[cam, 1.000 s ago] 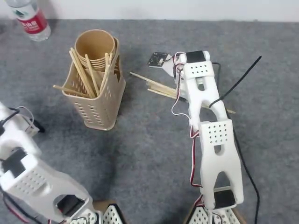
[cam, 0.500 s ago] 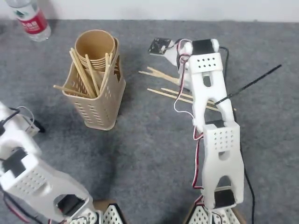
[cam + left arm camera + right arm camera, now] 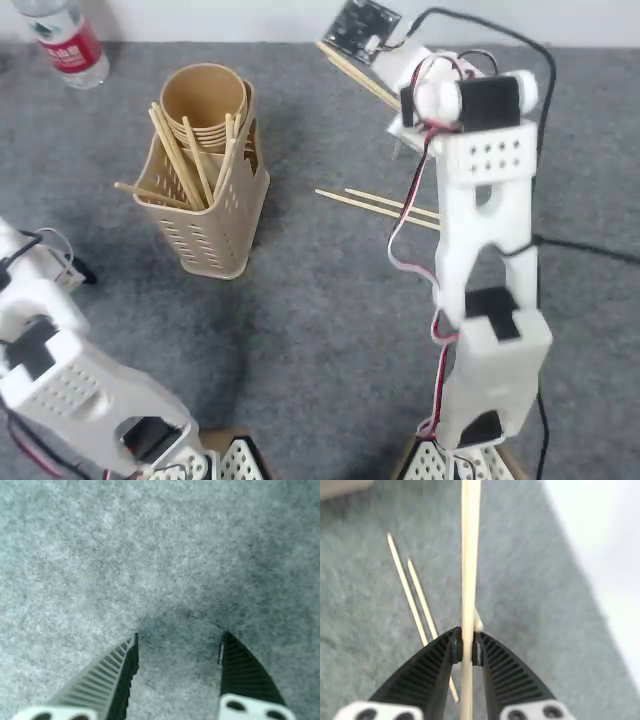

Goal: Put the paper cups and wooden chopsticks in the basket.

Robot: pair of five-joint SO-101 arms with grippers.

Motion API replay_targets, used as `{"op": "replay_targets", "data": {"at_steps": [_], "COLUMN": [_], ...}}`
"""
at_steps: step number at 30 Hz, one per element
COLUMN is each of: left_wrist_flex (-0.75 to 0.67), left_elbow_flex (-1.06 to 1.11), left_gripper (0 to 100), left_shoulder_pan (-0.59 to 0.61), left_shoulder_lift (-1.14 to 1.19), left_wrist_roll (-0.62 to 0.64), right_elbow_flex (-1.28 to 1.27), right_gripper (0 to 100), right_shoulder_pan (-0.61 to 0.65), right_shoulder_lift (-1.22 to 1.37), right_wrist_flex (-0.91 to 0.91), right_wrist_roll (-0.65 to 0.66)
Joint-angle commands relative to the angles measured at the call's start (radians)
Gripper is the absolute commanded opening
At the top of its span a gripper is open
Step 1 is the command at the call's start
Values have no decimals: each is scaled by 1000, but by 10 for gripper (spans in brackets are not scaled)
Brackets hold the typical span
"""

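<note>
A tan slotted basket [image 3: 208, 215] stands on the grey mat with stacked paper cups [image 3: 203, 95] and several wooden chopsticks [image 3: 178, 160] upright in it. My right gripper [image 3: 466, 647] is shut on a pair of wooden chopsticks [image 3: 470, 555]. In the high view it holds that pair [image 3: 352, 70] raised over the mat's far edge, right of the basket. Two more chopsticks [image 3: 380, 205] lie flat on the mat beside the right arm, seen below the gripper as two loose chopsticks [image 3: 412, 595]. My left gripper [image 3: 177, 645] is open over bare mat, holding nothing.
A plastic bottle [image 3: 65, 40] with a red label lies at the far left corner. The left arm [image 3: 60, 385] is folded at the near left. A white wall edge [image 3: 605, 545] borders the mat behind the right gripper.
The right arm has lifted a pair of chopsticks off the mat and swung them up toward the far edge. Two chopsticks stay on the mat. The left arm has not moved.
</note>
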State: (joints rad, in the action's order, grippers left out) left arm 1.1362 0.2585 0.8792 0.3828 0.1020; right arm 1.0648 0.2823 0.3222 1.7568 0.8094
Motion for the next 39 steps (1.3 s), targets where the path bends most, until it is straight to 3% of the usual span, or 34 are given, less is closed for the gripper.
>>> {"op": "replay_targets", "data": {"at_steps": [1, 6, 15, 22, 27, 39], "left_wrist_flex": [0, 0, 0, 0, 0, -2], "left_elbow_flex": [16, 16, 16, 16, 16, 16], "left_gripper": [272, 272, 272, 272, 272, 272], "left_shoulder_pan": [-14, -14, -14, -15, -14, -14], "left_shoulder_lift": [9, 9, 11, 9, 9, 11], "left_wrist_roll": [0, 0, 0, 2, 2, 2], "right_elbow_flex": [15, 20, 2, 0, -25, -44], "right_gripper": [7, 7, 7, 6, 6, 6], "right_shoulder_pan": [90, 254, 452, 608, 616, 564], "right_shoulder_lift": [-162, -248, -171, -110, -53, 79], "right_wrist_flex": [31, -39, -558, -802, -839, -676], "right_wrist_roll": [-64, -167, -396, -609, -856, -954]}}
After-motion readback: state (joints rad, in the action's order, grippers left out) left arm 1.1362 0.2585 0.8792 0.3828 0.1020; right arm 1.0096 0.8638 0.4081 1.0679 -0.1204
